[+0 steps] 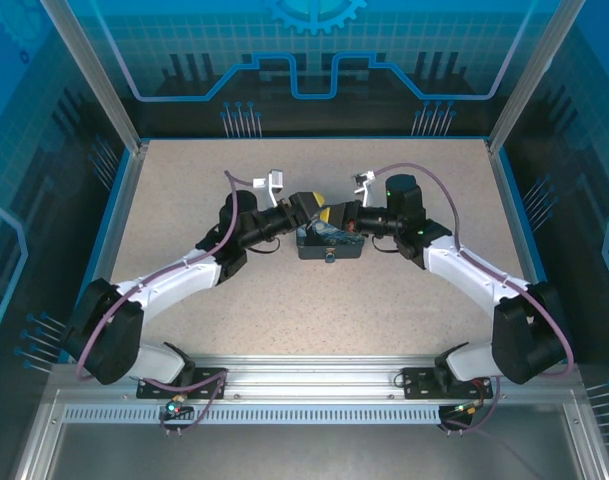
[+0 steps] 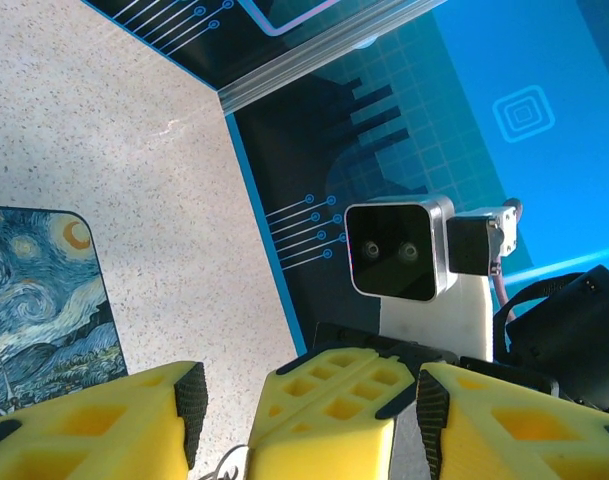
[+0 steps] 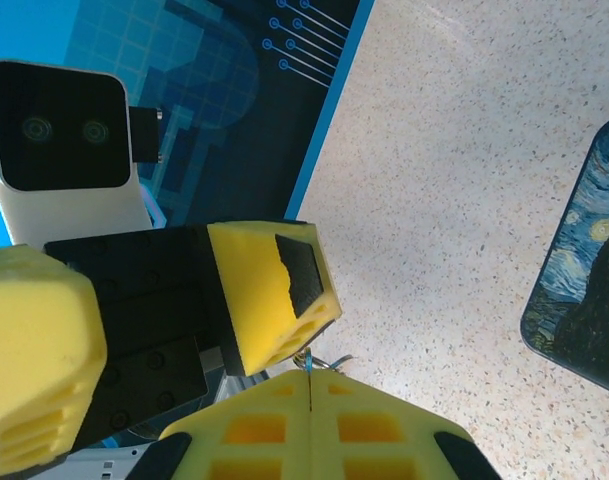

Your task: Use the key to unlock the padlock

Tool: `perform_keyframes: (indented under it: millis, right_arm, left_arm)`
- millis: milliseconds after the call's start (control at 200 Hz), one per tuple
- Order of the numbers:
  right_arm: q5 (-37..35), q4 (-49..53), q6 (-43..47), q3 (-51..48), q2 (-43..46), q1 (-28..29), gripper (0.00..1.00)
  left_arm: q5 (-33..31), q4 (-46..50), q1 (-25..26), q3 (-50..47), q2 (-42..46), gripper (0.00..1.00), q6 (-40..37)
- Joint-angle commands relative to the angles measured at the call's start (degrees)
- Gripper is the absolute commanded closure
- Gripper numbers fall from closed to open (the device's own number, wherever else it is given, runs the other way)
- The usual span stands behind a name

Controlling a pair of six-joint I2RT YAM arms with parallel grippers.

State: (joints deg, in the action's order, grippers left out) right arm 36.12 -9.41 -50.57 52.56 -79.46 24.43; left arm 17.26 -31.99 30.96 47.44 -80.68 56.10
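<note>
The speckled table [image 1: 284, 310] carries both arms in toward its middle. Your left arm [image 1: 174, 280] and right arm [image 1: 474, 272] meet nose to nose over the far edge of the painted tin [image 1: 329, 245], which lies flat with its swirly lid up. From above you cannot tell whether either tool touches the tin.

Your left gripper [image 2: 306, 405] is spread. Its two yellow fingers [image 2: 94, 425] stand apart, and the tip of the right gripper [image 3: 310, 400] sits in the gap between them. The right jaws are pressed together with the seam tight. A thin wire loop [image 3: 322, 362] pokes out just at the tip of that seam. It may be the key's ring, but it is too small to say, so I cannot tell what the right jaws pinch. The padlock hangs at the latch on the near side of the tin, not in that knot of fingers.

I judge you are at a hand-over or line-up step, with the key not yet turned. The next move calls for one gripper to steady the padlock while the other aims the key's blade squarely at the keyhole. With parts this small, go slowly and watch that nothing slips down onto the tin.
</note>
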Motion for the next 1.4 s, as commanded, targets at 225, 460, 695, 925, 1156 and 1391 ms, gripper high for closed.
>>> perform_keyframes:
  millis: [225,460,695,925,1156,1391]
  right_arm:
    - [4.68,5.02,4.51,0.00,2.42,-3.77,1.00]
    - [8.67,9.22,8.29,2.68,2.56,-4.90,1.00]
    - [7.74,10.50,7.88,3.60,2.56,-5.36,1.00]
    - [4.58,8.53,4.14,2.56,2.26,-5.20,1.00]
    - [-1.53,3.59,-2.19,1.76,2.36,-2.80,1.00]
    - [-5.25,0.11,-5.81,1.74,2.37,-0.45,1.00]
  left_arm:
    - [6.34,-0.22,-4.60,0.05,0.82,0.43,-2.14]
    - [15.23,-0.67,-5.23,1.60,-2.03,0.46,-2.54]
    - [15.84,-2.68,-5.21,0.01,-2.64,0.46,-0.56]
    - [4.40,-11.75,-3.04,-6.15,-1.97,0.43,19.93]
    - [-9.98,-13.68,3.40,-8.39,-2.81,0.41,36.88]
    - [-19.85,-21.30,6.73,-7.81,-6.73,0.40,47.13]
